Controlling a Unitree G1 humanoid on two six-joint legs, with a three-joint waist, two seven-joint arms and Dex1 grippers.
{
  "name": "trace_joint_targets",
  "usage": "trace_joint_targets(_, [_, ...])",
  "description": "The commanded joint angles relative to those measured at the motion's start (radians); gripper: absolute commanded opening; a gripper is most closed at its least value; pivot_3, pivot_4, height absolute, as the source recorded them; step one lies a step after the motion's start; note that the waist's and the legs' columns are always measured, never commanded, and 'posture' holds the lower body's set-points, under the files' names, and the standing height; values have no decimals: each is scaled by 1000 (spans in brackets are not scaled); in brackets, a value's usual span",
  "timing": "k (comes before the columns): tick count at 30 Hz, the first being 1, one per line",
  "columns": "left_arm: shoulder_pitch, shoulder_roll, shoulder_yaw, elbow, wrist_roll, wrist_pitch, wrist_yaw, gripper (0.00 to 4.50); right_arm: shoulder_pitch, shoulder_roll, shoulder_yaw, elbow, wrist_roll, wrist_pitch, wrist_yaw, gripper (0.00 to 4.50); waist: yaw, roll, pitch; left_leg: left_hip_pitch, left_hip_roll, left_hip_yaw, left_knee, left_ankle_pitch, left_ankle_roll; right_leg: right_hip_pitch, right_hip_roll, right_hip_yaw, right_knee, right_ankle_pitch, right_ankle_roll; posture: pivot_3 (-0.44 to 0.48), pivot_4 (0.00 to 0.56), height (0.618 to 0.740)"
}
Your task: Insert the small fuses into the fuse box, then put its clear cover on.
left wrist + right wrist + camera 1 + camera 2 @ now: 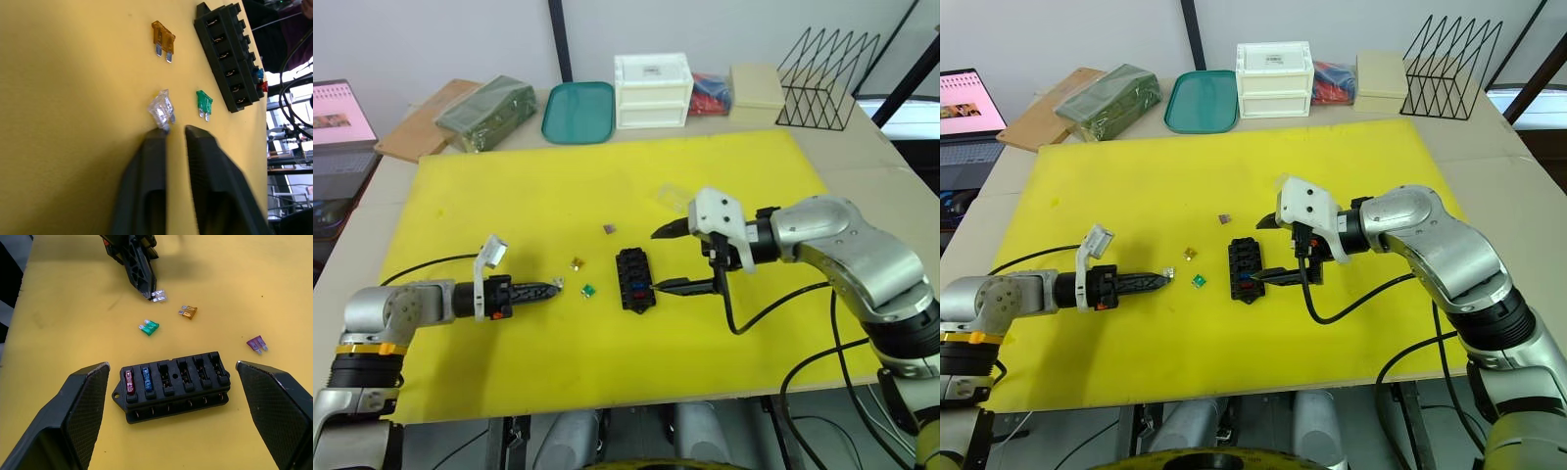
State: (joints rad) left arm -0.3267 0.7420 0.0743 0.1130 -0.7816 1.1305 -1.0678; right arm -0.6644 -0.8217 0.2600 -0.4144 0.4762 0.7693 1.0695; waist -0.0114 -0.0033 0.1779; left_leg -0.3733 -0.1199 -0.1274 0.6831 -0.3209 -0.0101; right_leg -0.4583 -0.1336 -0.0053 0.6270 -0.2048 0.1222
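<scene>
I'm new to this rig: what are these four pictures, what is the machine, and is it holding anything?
A two-armed humanoid robot works over a yellow mat. Two pictures come from its head, one from each wrist. The right end effector is open, straddling the small black plastic fuse box, which already holds a red fuse and a blue fuse. The left end effector, nearly shut, touches a clear grey fuse lying on the mat. Green, amber and purple fuses lie loose. The transparent plastic cover lies behind the box.
</scene>
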Motion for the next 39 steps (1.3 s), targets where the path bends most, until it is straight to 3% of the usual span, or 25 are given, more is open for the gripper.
trace_joint_targets(1, [10,-3,38,23,6,4,35,1627,-20,6,-9,-39,-1,-6,4,4402,1,0,0,0,0,0,0,0,0,0,0,0,0,0,0,0,150,740])
trace_joint_targets(20, [-4,-61,81,62,14,-25,87,1627,-21,6,-7,-44,-4,-7,10,4402,3,0,0,1,0,-1,0,1,-2,1,0,0,2,0,0,0,150,740])
trace_joint_targets(23, [-2,-64,79,64,19,-33,92,1004,-21,5,-6,-45,-6,-6,11,4402,3,0,0,1,0,-1,0,1,-2,1,0,0,2,0,-1,0,150,740])
trace_joint_targets(26, [-1,-66,79,68,21,-42,101,21,-20,6,-5,-46,-6,-5,10,4402,3,0,0,1,0,-1,0,1,-2,1,0,0,2,0,0,0,150,740])
trace_joint_targets(34, [9,-40,78,44,21,-68,75,21,-23,8,-3,-41,-9,-8,13,4402,2,0,0,1,0,-1,0,1,-2,1,0,0,2,0,0,0,150,740])
trace_joint_targets(39, [8,-41,102,-84,-8,-171,7,21,-70,21,-37,-27,62,102,4,4402,2,0,0,0,0,-1,0,1,-2,0,0,0,2,0,-1,0,150,740])
